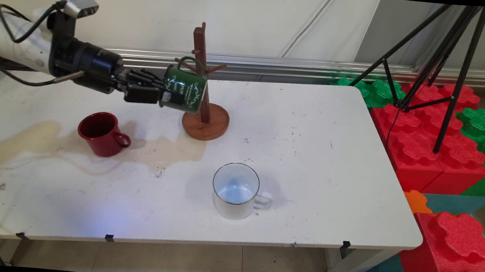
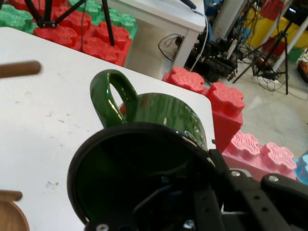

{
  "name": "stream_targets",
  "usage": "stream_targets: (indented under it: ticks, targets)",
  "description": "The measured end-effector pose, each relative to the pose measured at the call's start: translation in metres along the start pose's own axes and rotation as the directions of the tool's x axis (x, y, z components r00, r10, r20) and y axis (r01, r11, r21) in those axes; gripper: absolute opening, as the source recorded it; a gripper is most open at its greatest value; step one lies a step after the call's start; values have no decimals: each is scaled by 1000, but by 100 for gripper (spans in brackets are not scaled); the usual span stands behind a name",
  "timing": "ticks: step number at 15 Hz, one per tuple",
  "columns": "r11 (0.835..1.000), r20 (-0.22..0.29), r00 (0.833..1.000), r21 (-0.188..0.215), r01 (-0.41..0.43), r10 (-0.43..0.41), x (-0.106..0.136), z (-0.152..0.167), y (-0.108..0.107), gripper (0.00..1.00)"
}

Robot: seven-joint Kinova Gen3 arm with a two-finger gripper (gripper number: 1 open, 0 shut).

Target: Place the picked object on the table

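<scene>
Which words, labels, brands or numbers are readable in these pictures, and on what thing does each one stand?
No text can be read.
Green mug, held by the gripper: white lettering and scrollwork on its side, too small and blurred to read.
Red mug, white mug, mug tree: no markings visible.

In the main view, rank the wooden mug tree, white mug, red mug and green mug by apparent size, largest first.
1. Wooden mug tree, clearly largest.
2. White mug, though it stands nearest the camera, which may flatter it.
3. Red mug and green mug look about alike; the green one is tilted in the pincer, so no ranking.
</scene>
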Motion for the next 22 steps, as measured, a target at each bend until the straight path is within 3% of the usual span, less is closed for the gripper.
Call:
stream_targets:
  ticks: [10, 22]
  targets:
    - [994, 96, 989, -8, -110, 110, 2, -32, 12, 0]
    - [964, 276, 936, 84, -252, 220, 4, -80, -11, 0]
